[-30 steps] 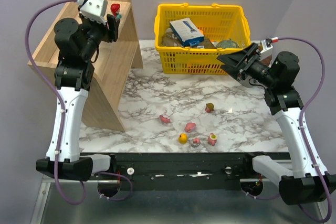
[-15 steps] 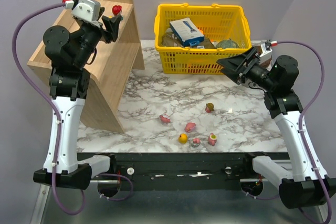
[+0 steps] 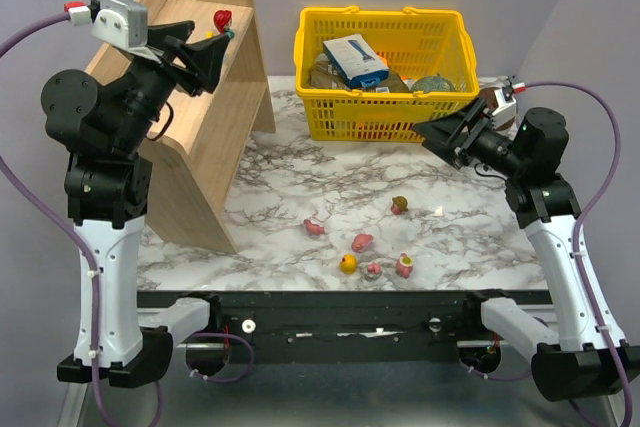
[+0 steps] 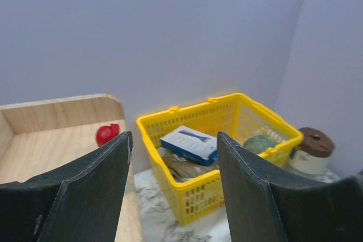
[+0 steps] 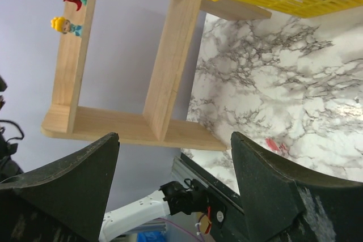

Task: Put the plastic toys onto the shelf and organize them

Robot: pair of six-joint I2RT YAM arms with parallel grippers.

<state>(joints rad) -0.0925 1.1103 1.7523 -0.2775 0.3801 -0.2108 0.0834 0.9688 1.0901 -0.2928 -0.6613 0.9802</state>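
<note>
Left jaws, parted and empty, are seen at upper left over the shelf [image 3: 215, 157]. A red-haired toy [image 3: 221, 19] and a yellow-haired toy [image 5: 62, 25] are stood side by side on its top tier. Right jaws, spread wide and empty, are poised at centre right near the yellow basket [image 3: 382, 123]. Six other toys [image 3: 362, 242] are scattered on the marble bench [image 3: 290, 172], lower centre.

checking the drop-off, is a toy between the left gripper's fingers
No, the left gripper has its jaws apart with nothing between them; the red toy sits on the shelf beyond.
</note>
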